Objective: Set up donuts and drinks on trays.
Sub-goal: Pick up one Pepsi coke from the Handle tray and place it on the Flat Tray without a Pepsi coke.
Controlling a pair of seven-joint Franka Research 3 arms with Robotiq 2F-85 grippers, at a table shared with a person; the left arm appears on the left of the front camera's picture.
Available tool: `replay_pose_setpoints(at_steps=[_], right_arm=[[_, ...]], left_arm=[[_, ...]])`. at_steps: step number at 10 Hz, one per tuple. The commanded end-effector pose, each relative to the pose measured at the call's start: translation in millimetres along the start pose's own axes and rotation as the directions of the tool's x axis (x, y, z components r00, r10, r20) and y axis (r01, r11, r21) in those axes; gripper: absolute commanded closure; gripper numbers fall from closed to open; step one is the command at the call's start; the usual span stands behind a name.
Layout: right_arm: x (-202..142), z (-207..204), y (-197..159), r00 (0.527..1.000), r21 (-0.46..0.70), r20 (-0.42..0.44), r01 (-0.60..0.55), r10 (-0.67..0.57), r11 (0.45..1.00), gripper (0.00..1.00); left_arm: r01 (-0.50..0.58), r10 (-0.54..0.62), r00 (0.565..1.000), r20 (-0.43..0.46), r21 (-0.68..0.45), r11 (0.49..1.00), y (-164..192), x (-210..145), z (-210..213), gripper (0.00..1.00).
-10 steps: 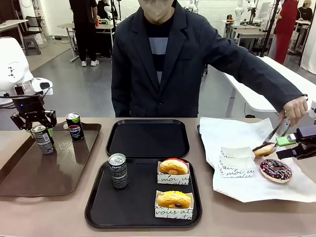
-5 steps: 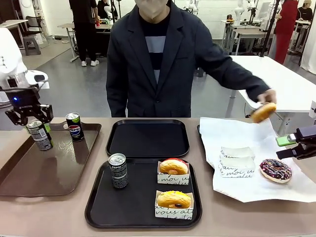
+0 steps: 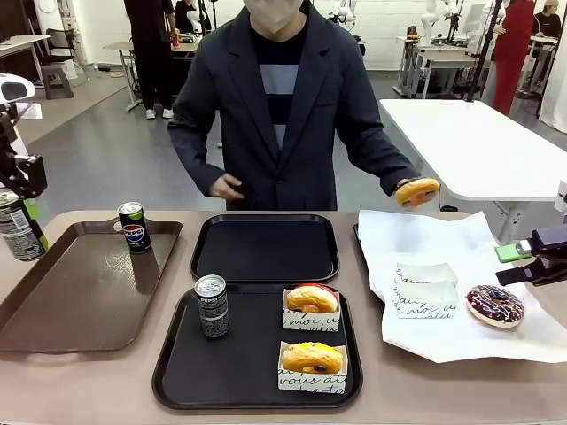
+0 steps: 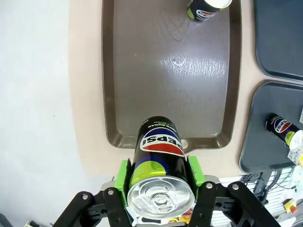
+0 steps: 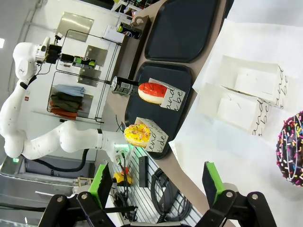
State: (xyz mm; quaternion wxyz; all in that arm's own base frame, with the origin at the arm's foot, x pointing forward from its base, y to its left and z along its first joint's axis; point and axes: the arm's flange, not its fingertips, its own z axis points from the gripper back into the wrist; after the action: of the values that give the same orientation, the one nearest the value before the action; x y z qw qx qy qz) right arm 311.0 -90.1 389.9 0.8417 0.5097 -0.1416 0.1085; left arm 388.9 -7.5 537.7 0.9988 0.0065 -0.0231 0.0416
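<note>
One can (image 4: 158, 142) is hanging clamped in my left pincer (image 4: 161, 172) beside the brown tray (image 4: 170, 80), and I am judging it could slip or tip landing on the far black tray (image 3: 264, 252). My right pincer (image 5: 156, 170) is standing open beside the chocolate donut (image 5: 289, 146), risking a clash with the person's hand (image 3: 400, 188) holding another donut (image 3: 419, 191); the front camera is cropping my left pincer.

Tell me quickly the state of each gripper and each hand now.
Left gripper: closed on a Pepsi can.
Right gripper: open, empty.
Person's left hand: holding a donut.
Person's right hand: empty.
</note>
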Motion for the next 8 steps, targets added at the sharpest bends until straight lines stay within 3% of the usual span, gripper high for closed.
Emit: replay_pose_setpoints(at_steps=[1,2,8], right_arm=[[2,-3,-2,1.000,0.023,0.022,-0.015,0.014,1.000,0.00],[2,-3,-2,1.000,0.023,0.022,-0.015,0.014,1.000,0.00],[2,-3,-2,1.000,0.023,0.022,-0.015,0.014,1.000,0.00]], left_arm=[[0.021,-0.021,1.000,-0.002,-0.002,1.000,-1,17,-8,0.57],[0.000,0.000,1.000,0.000,0.000,1.000,0,0,0,0.42],[0.090,-0.095,0.984,0.150,0.035,0.995,-110,45,48,0.42]])
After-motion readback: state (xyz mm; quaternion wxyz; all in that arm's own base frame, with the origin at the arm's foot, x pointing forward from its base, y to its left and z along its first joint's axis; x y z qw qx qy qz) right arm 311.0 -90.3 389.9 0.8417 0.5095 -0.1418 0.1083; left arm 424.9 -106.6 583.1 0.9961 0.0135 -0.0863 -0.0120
